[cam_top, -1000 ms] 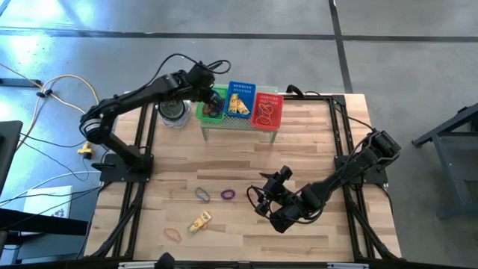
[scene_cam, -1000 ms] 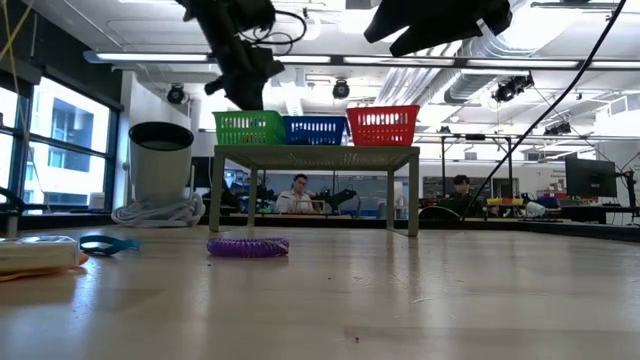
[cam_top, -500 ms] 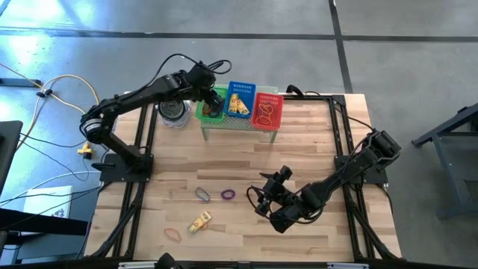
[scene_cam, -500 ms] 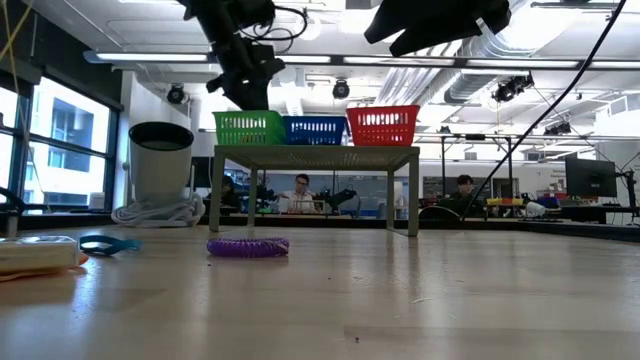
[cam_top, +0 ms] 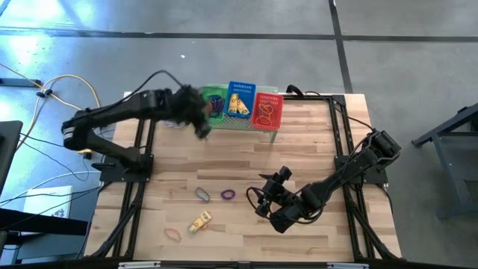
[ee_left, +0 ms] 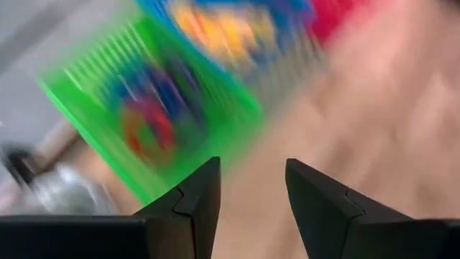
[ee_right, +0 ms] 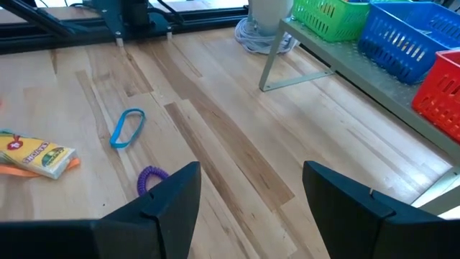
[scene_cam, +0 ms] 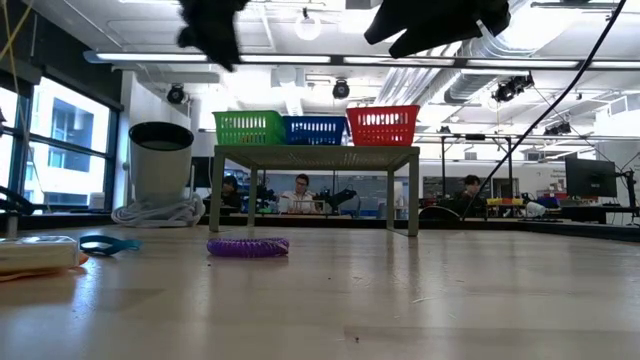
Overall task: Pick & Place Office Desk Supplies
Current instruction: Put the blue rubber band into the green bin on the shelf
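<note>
Since the earlier frame the left gripper (cam_top: 200, 123) has pulled back from over the green basket (cam_top: 214, 103) toward the table's front, its fingers apart with nothing between them, while coloured loops (blurred in the wrist view) lie in that basket. Loose supplies lie on the table (cam_top: 246, 161): a blue loop (cam_top: 202, 195) beside a purple loop (cam_top: 228, 194), and nearer the front edge a yellow packet (cam_top: 199, 222) with an orange band (cam_top: 173, 233). To the right of the purple loop, the right gripper (cam_top: 259, 198) hovers above the table, open and empty.
</note>
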